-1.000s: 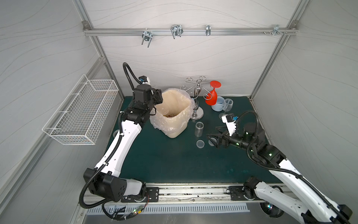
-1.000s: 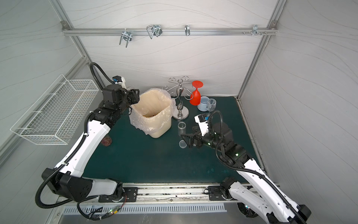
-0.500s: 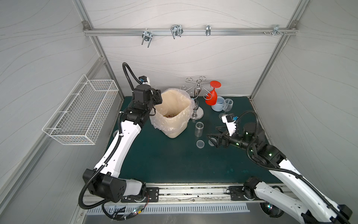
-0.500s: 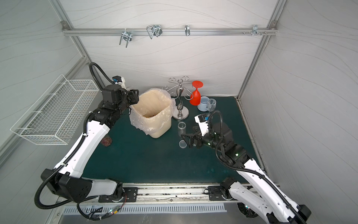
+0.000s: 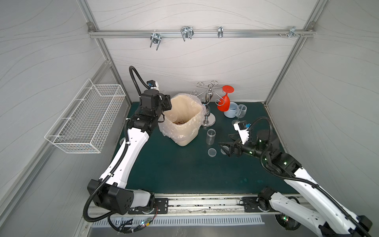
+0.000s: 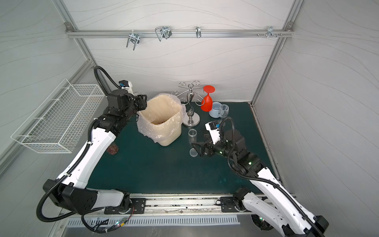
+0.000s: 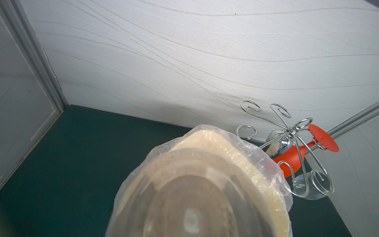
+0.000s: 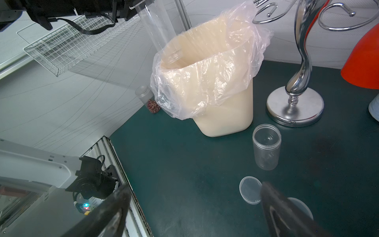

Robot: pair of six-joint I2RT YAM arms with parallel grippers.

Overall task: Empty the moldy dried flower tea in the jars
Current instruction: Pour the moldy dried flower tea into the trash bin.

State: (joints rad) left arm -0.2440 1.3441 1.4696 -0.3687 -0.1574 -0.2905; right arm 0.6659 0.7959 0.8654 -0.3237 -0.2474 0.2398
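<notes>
Tall jar point(image 8: 158, 30): clamped by left gripper point(image 5: 166, 103), long axis tilted, mouth down inside lined bin point(image 8: 225, 115); right gripper point(image 5: 225, 149) held wide, empty.

No lettering I can make out anywhere (the open jar point(image 8: 266, 147) and bin point(image 8: 225, 115) look plain).

On the dark green tabletop point(image 5: 184, 174), a plastic-lined cream bin point(image 5: 185, 137) stood near the back edge, a chrome rack point(image 5: 208, 121) just beside it holding a red goblet point(image 5: 224, 104) upside down. A pale blue mug point(image 5: 230, 112) and clear wine glass point(image 5: 242, 109) sat toward the back right corner
</notes>
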